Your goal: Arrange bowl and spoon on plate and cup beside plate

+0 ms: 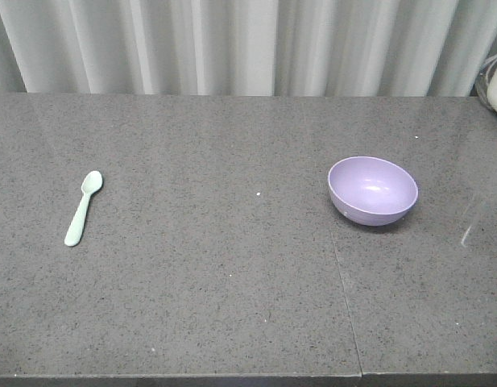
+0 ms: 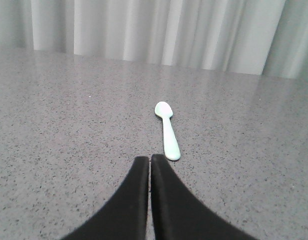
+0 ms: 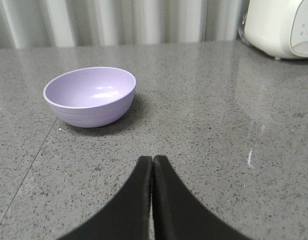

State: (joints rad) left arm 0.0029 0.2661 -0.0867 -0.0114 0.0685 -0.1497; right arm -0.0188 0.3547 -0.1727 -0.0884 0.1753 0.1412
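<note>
Spoon lies flat on the counter, left side, handle toward the left gripper, whose jaws are pressed together on nothing; best to part them first, then straddle the handle crosswise, low. Bowl sits upright and empty at right, well apart, the right gripper likewise closed and empty short of it (plate, cup not in view).

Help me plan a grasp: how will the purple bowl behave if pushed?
The bowl likely slides: smooth sides, glossy countertop. Its rounded wall and narrow base suggest it may rock. It is empty, so probably light.
</note>
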